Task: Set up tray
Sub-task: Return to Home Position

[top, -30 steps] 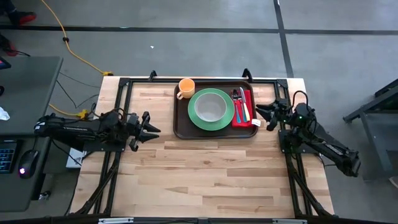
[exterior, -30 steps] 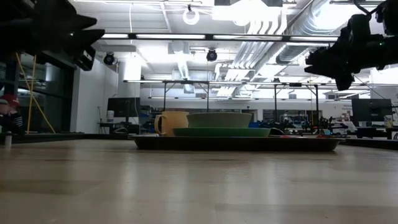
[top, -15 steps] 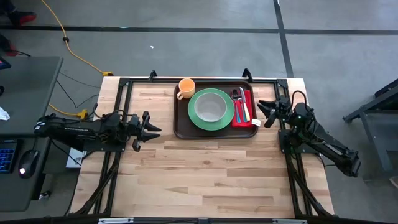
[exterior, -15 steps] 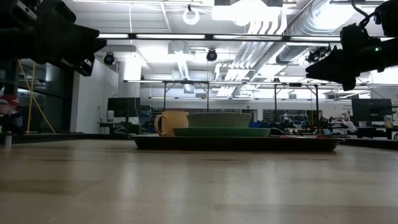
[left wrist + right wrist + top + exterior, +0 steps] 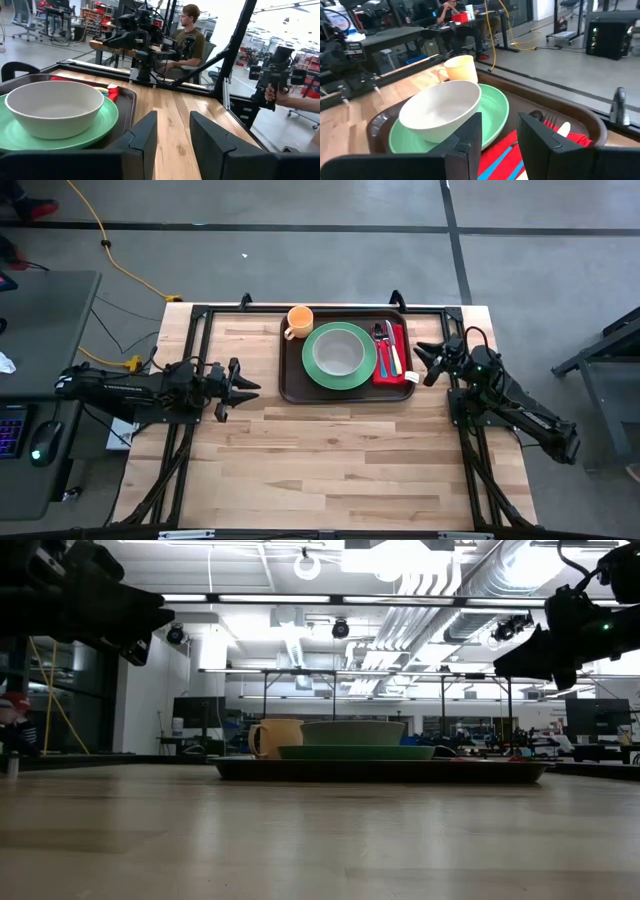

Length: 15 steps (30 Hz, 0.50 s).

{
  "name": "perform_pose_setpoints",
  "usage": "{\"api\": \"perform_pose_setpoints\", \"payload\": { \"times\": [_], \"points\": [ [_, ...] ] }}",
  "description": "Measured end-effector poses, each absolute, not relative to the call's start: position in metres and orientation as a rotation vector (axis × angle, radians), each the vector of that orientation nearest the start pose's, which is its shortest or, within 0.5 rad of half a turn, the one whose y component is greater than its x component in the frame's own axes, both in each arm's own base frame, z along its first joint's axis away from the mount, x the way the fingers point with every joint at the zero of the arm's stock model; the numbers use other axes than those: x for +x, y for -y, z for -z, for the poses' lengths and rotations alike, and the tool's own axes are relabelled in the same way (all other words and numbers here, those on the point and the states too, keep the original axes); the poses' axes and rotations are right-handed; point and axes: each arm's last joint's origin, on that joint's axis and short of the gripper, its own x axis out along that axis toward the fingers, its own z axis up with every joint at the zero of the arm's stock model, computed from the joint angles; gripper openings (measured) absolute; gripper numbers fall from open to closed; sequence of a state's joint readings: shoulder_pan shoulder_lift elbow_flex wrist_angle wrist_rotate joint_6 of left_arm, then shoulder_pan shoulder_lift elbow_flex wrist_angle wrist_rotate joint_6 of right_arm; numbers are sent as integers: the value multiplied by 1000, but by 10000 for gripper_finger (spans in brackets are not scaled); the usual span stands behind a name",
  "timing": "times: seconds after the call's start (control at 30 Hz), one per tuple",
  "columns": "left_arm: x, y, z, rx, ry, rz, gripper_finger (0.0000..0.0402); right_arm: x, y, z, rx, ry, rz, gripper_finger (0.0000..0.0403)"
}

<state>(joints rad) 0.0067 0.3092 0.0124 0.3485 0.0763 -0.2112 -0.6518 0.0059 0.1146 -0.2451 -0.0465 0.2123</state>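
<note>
The dark brown tray (image 5: 293,385) lies flat on the far middle of the table. On it stand a round green plate (image 5: 318,372) with a pale bowl (image 5: 340,352) in it, an orange mug (image 5: 299,321) in the far left corner, and a red napkin (image 5: 401,358) with cutlery (image 5: 386,348) along the right side. My left gripper (image 5: 243,388) hovers open left of the tray, fingers pointing at it. My right gripper (image 5: 421,363) hovers open just right of the tray. In the right wrist view the bowl (image 5: 440,108), mug (image 5: 459,68) and napkin (image 5: 572,140) show close ahead.
A black frame (image 5: 330,307) runs along the table's far edge and sides. Bare wood (image 5: 330,460) fills the near half. A desk with a mouse (image 5: 40,447) stands left of the table. People sit beyond the table in the wrist views (image 5: 190,35).
My right gripper has sunk a little. My left gripper has edged slightly toward the tray. The tray and its load have stayed still.
</note>
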Motion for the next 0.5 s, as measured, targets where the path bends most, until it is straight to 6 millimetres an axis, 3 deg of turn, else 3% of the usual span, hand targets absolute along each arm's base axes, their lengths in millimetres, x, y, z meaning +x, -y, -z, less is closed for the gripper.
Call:
{"api": "perform_pose_setpoints", "payload": {
  "times": [0.5],
  "points": [
    [117,1,-172,-257,18,72,145,78,59,-169,200,15,617,99]
  ]
}}
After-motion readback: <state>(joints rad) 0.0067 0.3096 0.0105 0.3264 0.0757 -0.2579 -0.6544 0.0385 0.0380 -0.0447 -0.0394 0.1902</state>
